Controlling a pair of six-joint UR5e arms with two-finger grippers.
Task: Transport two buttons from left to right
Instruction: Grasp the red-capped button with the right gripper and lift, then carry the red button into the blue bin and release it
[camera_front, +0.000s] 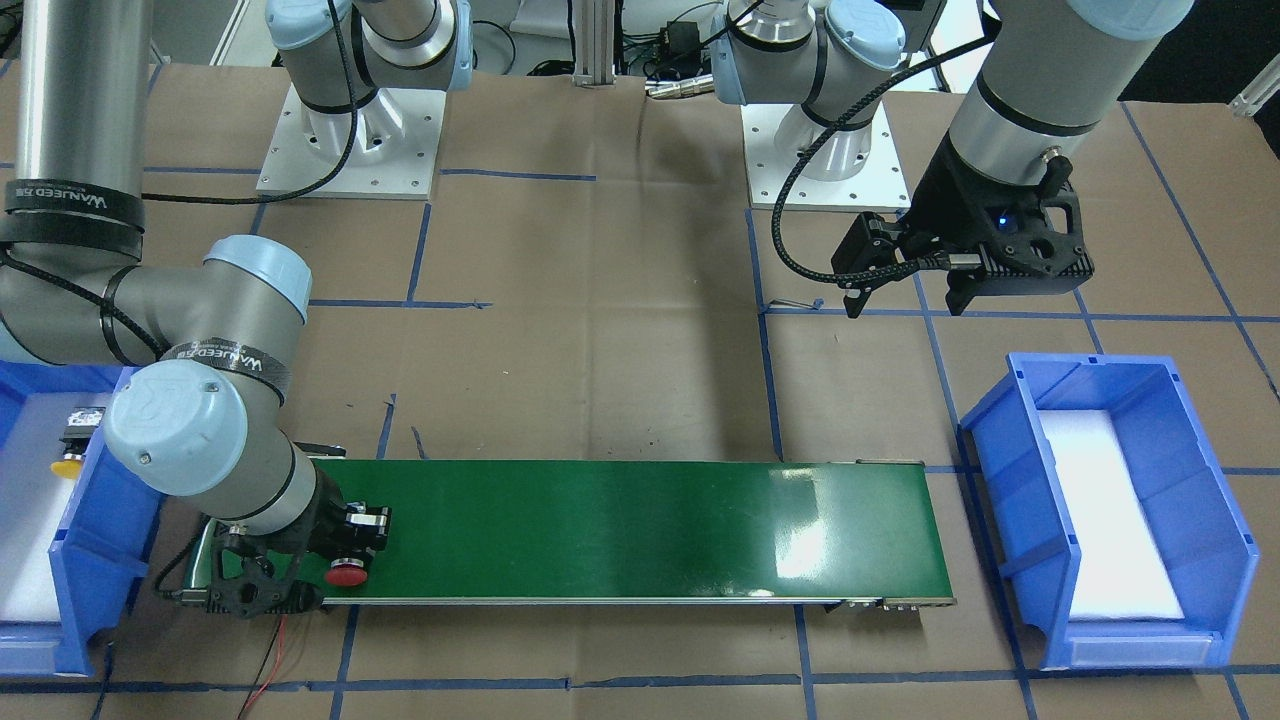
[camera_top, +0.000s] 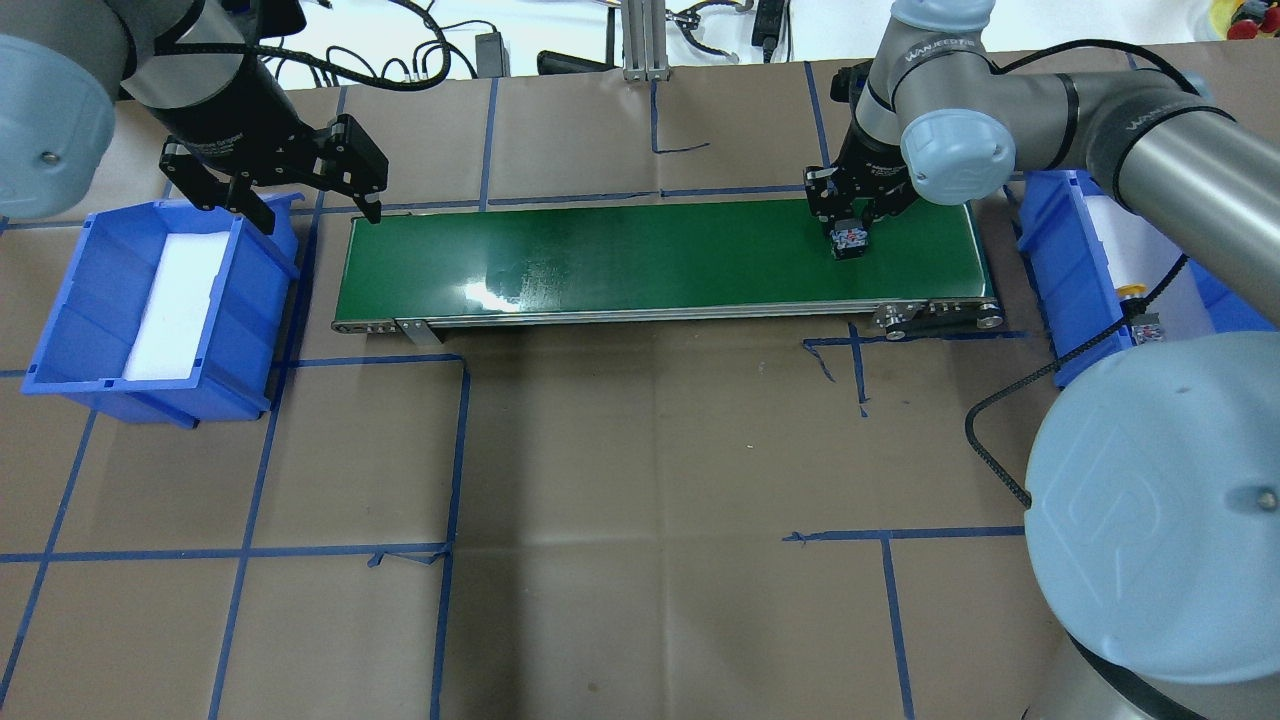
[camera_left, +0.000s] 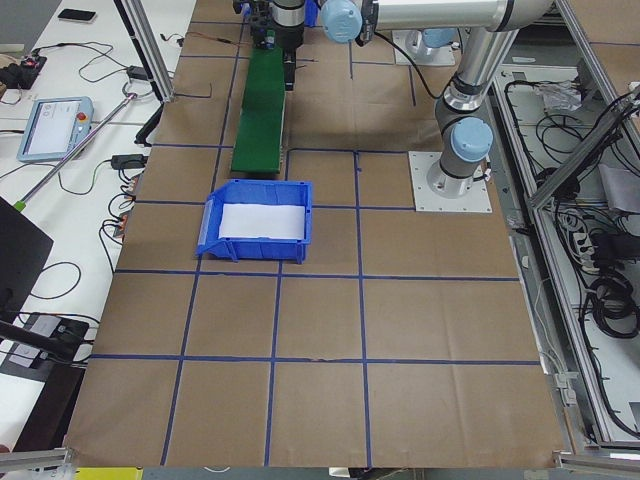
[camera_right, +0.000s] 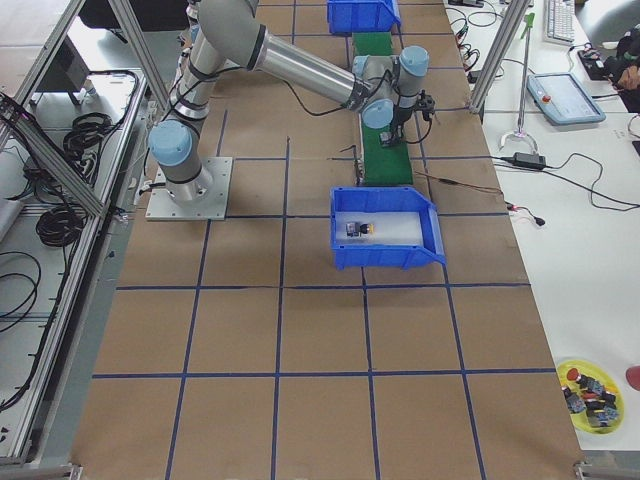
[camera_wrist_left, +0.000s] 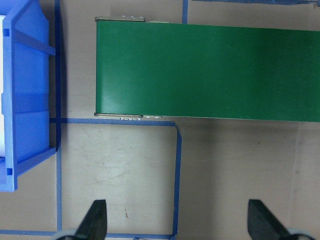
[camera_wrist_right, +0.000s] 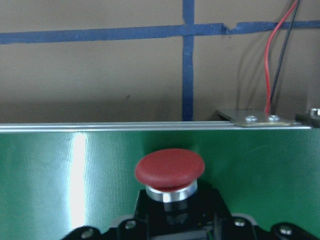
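Observation:
The red-capped button (camera_front: 347, 574) is held in my right gripper (camera_front: 345, 556), which is shut on its black body at the right end of the green conveyor belt (camera_top: 650, 260). The right wrist view shows its red cap (camera_wrist_right: 170, 167) low over the belt near the edge. The yellow-capped button (camera_front: 68, 465) lies in the blue bin (camera_top: 1055, 270) on my right, and it also shows in the exterior right view (camera_right: 362, 228). My left gripper (camera_top: 318, 218) is open and empty, above the belt's left end; its fingertips (camera_wrist_left: 97, 220) stand wide apart.
An empty blue bin (camera_top: 60, 330) with a white foam liner stands left of the belt, also seen in the front-facing view (camera_front: 1000, 440). Red and black wires (camera_wrist_right: 272, 55) run off the belt's right end. Blue tape lines cross the brown table.

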